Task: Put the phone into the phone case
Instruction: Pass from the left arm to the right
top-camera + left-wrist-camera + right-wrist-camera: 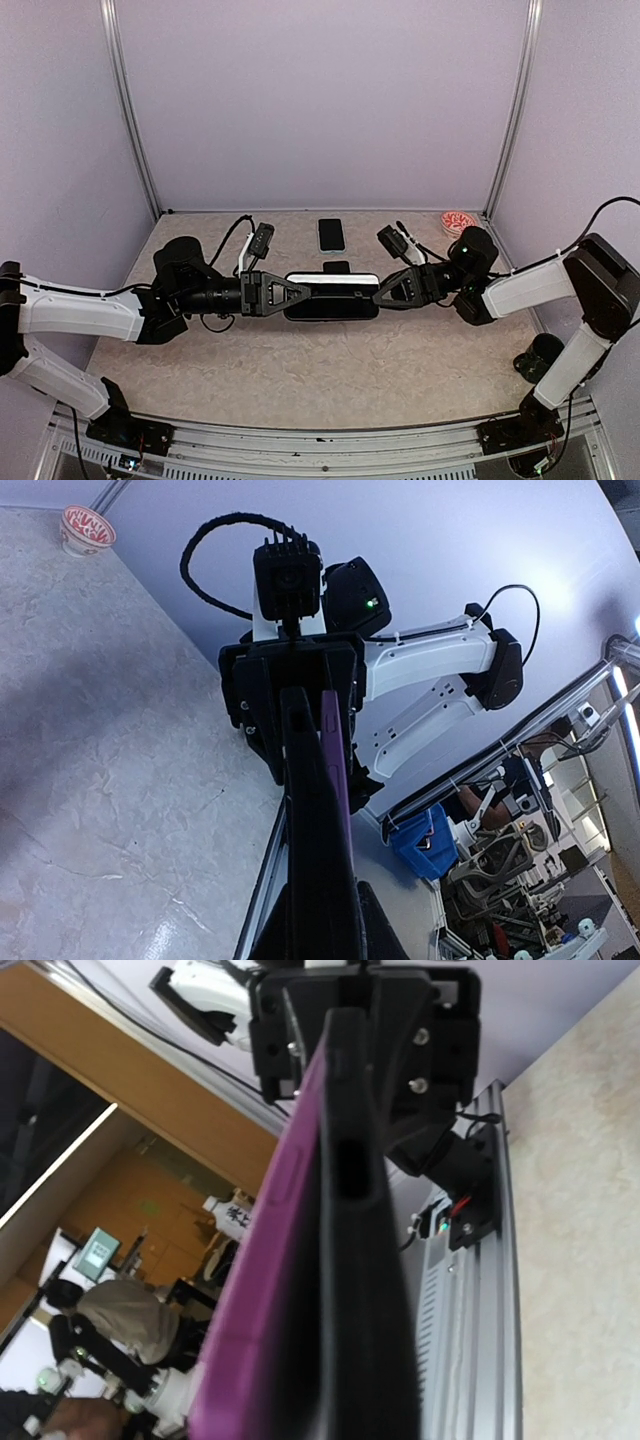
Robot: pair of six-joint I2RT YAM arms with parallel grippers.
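1. A two-layer slab (330, 1290) fills the centre of the view, seen edge-on along its length from its right end.
2. It has a black layer (365, 1310) and a purple layer (265, 1310), set face to face. Which one is the phone cannot be told.
3. The black edge carries one oblong slot (350, 1170).
4. At the slab's left end, the left gripper (345, 1000) clamps it, with one finger on each face.
5. The marbled table (580, 1210) lies below. An aluminium rail (470, 1340) runs along its near edge and carries a black bracket (465, 1220) with a red wire.
6. A wooden wall (100, 1110) stands beyond the rail.
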